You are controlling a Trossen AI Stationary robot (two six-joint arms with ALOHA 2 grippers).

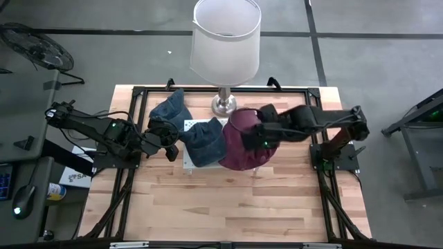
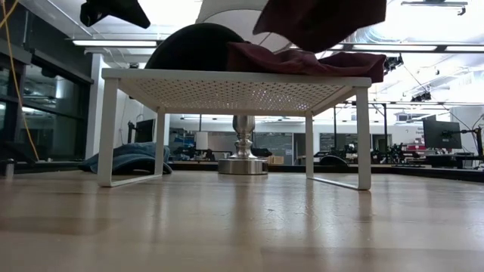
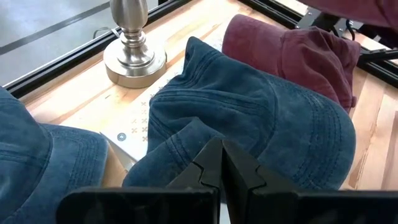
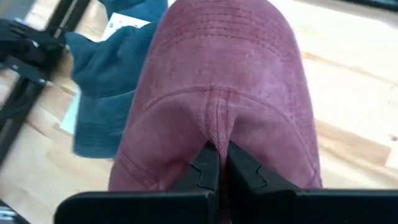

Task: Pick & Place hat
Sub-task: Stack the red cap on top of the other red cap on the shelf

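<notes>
Now, right gripper (image 4: 217, 163): fingers pinched on the maroon hat (image 4: 236, 81) (fabric bunched between them), over the white rack (image 2: 234, 83).
Left gripper (image 3: 221, 163): fingers closed on nothing, clear of the blue hat (image 3: 249, 112) beside it.
</notes>
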